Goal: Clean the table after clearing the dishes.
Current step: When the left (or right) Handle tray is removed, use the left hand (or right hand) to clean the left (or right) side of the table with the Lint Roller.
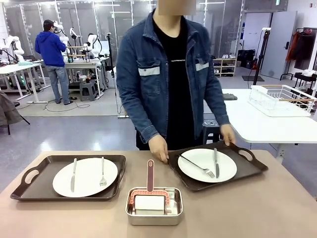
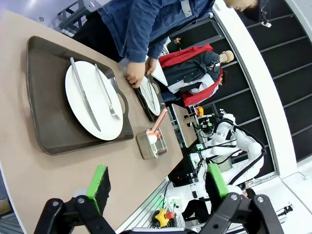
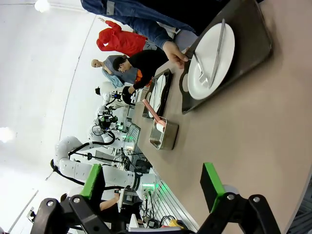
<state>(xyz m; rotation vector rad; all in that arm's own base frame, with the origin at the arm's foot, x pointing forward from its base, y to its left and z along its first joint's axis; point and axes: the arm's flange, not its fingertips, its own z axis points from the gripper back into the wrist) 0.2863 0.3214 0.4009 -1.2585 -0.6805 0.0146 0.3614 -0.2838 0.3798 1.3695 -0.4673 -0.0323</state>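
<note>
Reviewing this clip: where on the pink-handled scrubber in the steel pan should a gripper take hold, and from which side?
Grip the pink handle from above, closing across its narrow width. It juts out over the far rim of the steel pan toward the person and is free of everything else, whereas the white head sits low inside the pan walls.

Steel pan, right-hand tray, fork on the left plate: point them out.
Steel pan (image 1: 154, 219), front view, near wall.
Right-hand tray (image 1: 250, 168), front view, bare floor near its right end.
Fork (image 1: 102, 168), front view, handle.
</note>
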